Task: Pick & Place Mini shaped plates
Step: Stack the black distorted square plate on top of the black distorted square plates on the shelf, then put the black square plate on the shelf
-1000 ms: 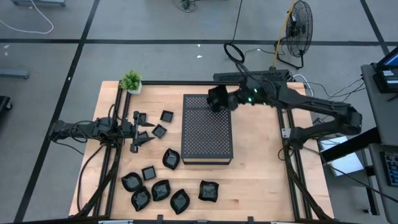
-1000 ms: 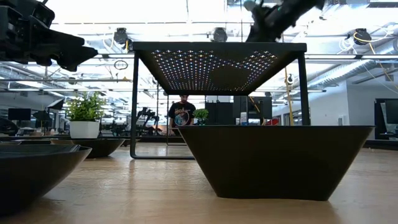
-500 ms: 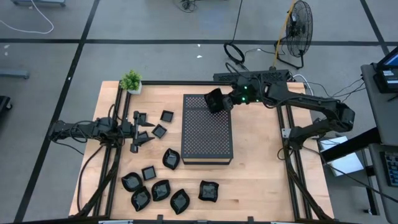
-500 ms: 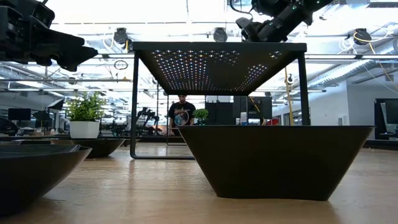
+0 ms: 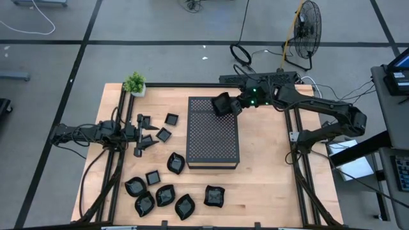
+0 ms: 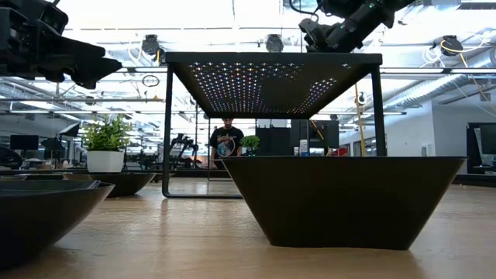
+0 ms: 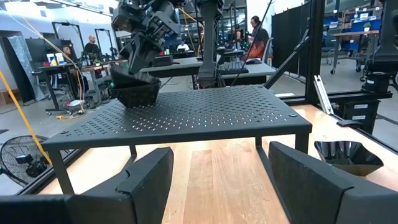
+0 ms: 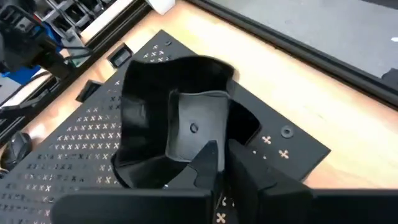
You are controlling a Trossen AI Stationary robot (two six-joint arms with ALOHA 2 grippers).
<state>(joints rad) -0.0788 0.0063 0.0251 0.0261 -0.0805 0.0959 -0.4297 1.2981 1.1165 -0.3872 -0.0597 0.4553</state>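
Gripping a wavy plate (image 8: 180,134) on the perforated box (image 5: 213,137), right tool (image 8: 221,163)

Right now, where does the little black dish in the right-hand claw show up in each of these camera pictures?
High view: the mini plate sits at the perforated box's far right corner, under the right gripper.
Low view: hidden above the box top; only the gripper shows.
Left wrist view: plate on the box's far end.
Right wrist view: plate fills the middle.
Shared landmark: the perforated box.
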